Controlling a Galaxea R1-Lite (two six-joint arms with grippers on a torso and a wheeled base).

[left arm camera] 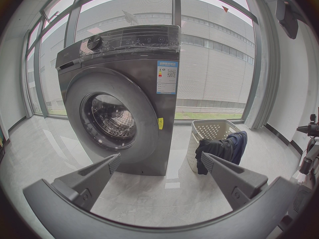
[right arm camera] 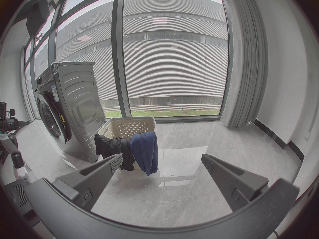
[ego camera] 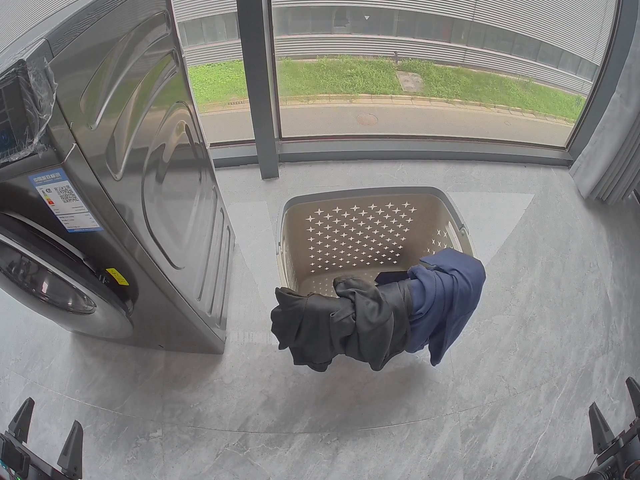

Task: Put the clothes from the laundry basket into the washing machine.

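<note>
Head view: a dark grey, front-loading metal washing machine (ego camera: pixel 133 168) stands on the pale grey tiled floor (ego camera: pixel 520 368) at the left. Just beside it, to the right, sits a beige perforated plastic laundry basket (ego camera: pixel 373 196). A black garment (ego camera: pixel 340 325) and a dark blue garment (ego camera: pixel 447 295) hang side by side over the basket's near rim. The left gripper (ego camera: pixel 51 413) and right gripper (ego camera: pixel 612 395) sit low at the near corners, well apart from the basket. Left wrist view: the left gripper's jaws stand spread, facing the machine's round door (left arm camera: pixel 109 121) and the basket. Right wrist view: the right gripper's jaws likewise stand spread, with the basket and both garments beyond them.
</note>
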